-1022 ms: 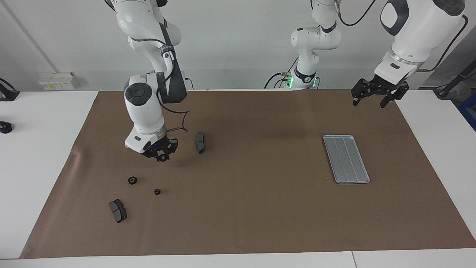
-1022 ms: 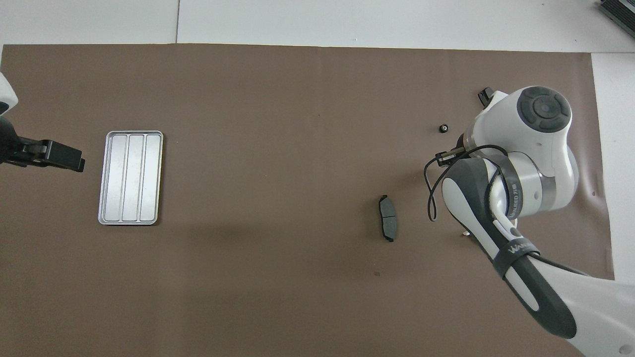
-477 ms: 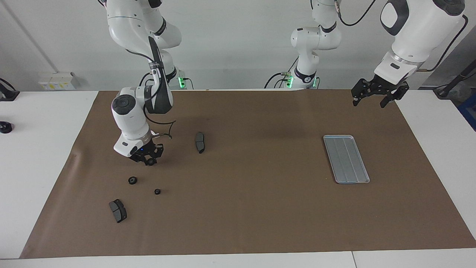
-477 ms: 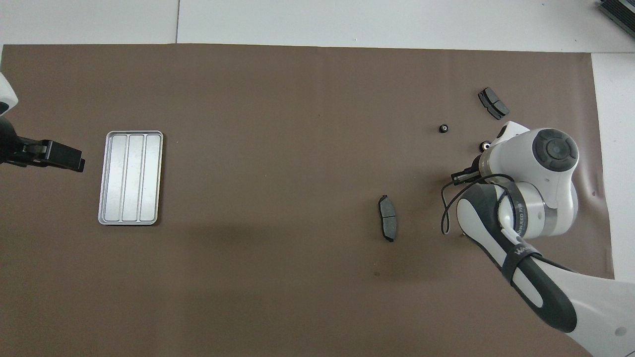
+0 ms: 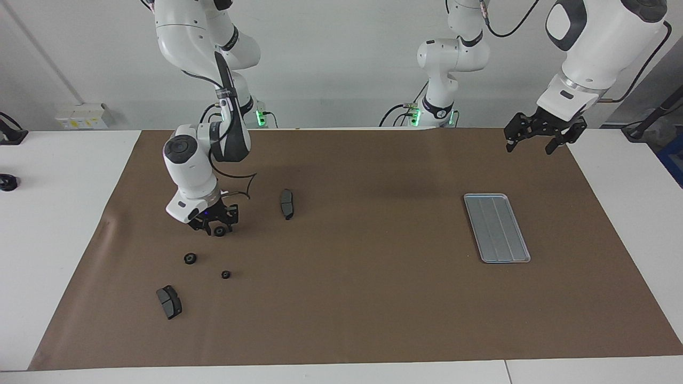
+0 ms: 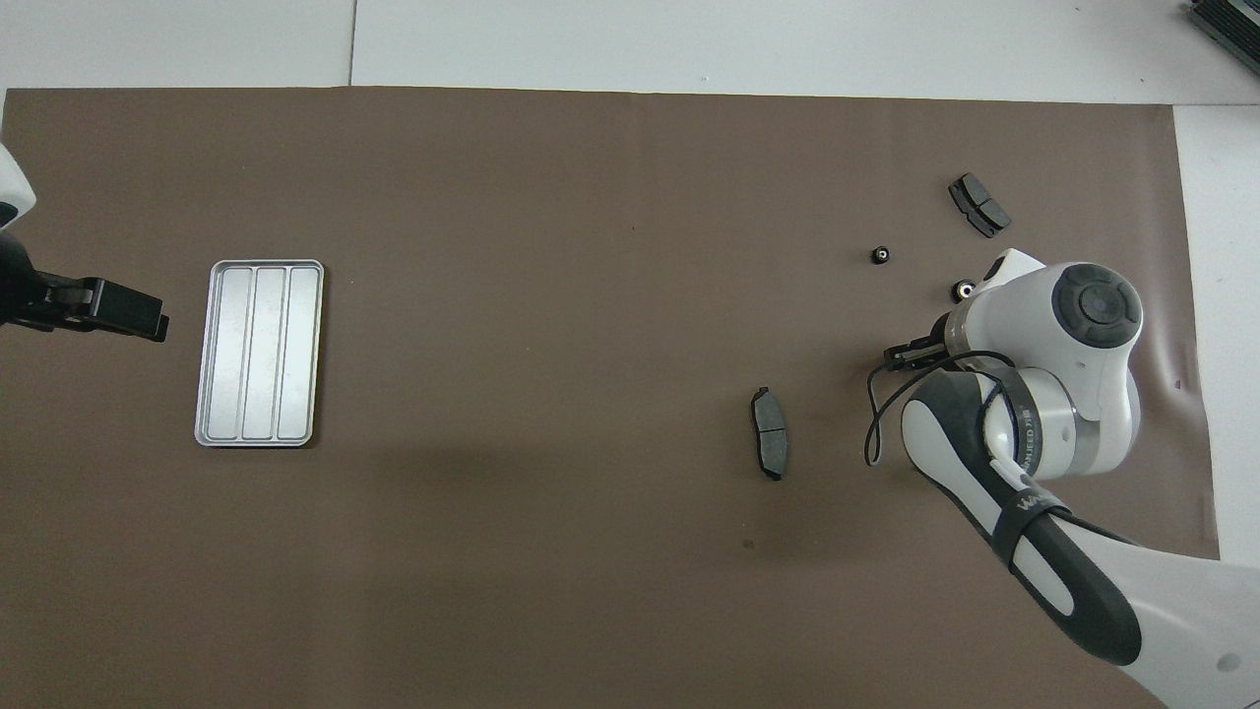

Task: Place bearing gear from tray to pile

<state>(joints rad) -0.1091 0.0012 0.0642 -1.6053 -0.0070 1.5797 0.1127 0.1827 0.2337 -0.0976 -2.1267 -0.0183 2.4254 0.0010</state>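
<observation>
A small black bearing gear (image 5: 219,231) sits on the brown mat, directly under my right gripper (image 5: 217,226). That gripper is low over the mat and open, its fingers spread on either side of the gear. Beside it lies the pile: two more black gears (image 5: 189,258) (image 5: 225,274) and two dark brake pads (image 5: 169,302) (image 5: 287,204). In the overhead view the right wrist (image 6: 1073,325) hides this gear. The silver tray (image 5: 496,228) (image 6: 259,353) lies toward the left arm's end with nothing in it. My left gripper (image 5: 529,148) waits open in the air.
The brown mat (image 5: 373,298) covers most of the white table. A small black part (image 5: 7,182) lies off the mat at the right arm's end. In the overhead view, the pile's gears (image 6: 882,255) (image 6: 962,290) and pads (image 6: 978,205) (image 6: 770,446) lie around the right arm.
My right gripper carried the gear toward the right arm's end of the table, close to the pile's gears, came down to the mat and spread its fingers off the gear. The left arm stayed still.
</observation>
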